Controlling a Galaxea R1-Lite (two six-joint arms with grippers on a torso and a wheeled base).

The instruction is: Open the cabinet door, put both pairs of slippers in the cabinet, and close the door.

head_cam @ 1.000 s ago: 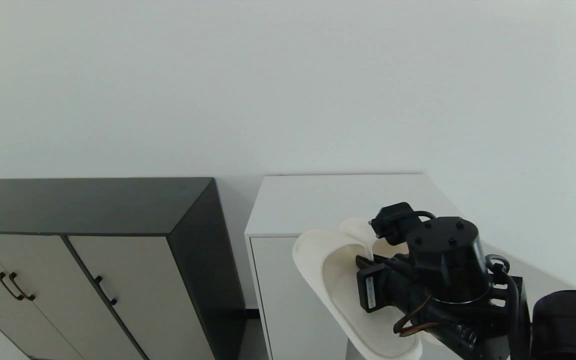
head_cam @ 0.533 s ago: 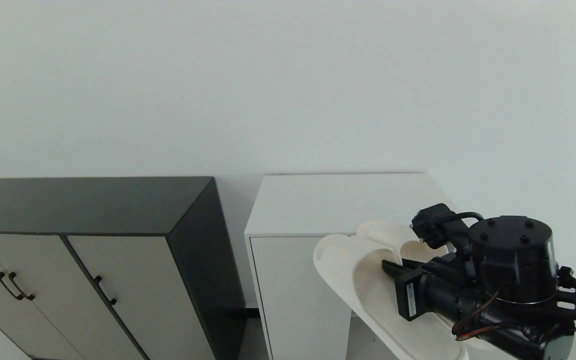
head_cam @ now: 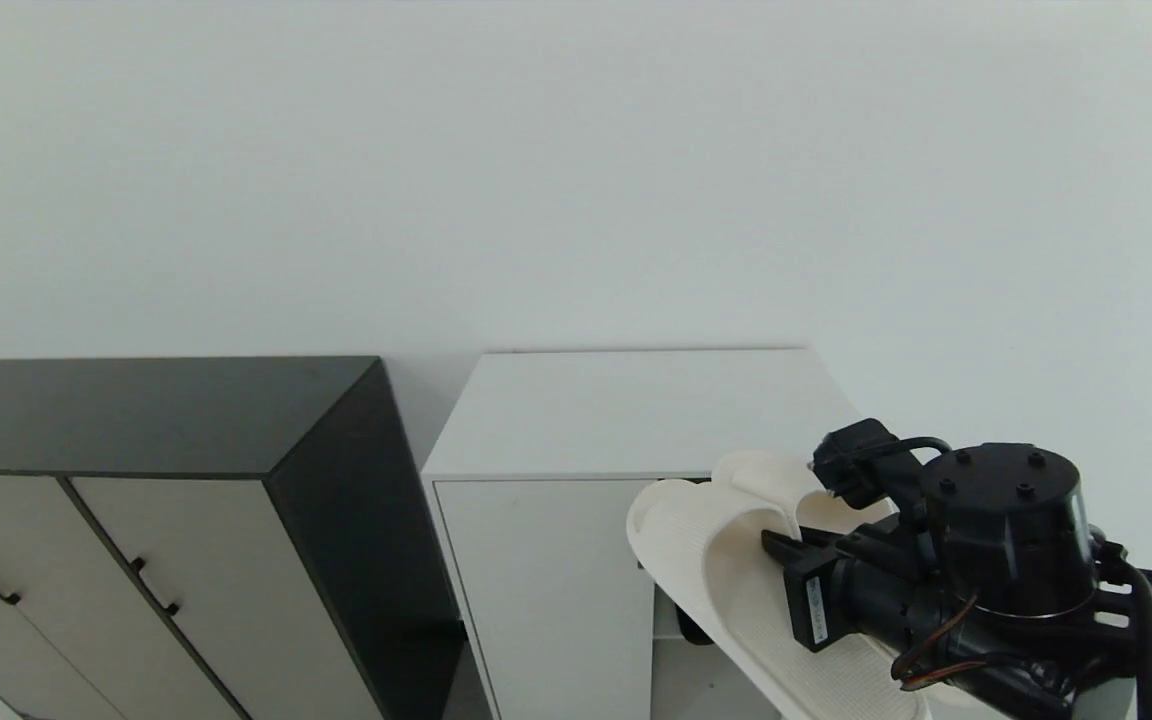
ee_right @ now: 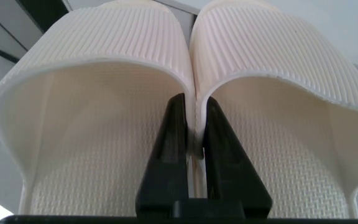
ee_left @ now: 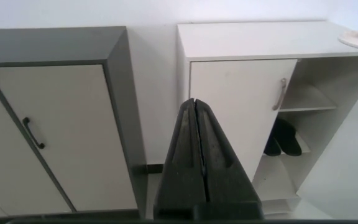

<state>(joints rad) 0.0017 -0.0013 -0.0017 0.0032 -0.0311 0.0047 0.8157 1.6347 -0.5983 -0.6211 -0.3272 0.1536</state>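
While the right pincer (ee_right: 196, 109) clamps the cream slippers (head_cam: 706, 540) together, their toes point at the white cabinet's (head_cam: 626, 410) open half, close ahead.

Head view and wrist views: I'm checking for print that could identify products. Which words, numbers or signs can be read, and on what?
The white sticker on the arm behind the right gripper: print too small to read.
No print visible on the cream slippers, the white cabinet or the dark cabinet.
Nothing legible anywhere.
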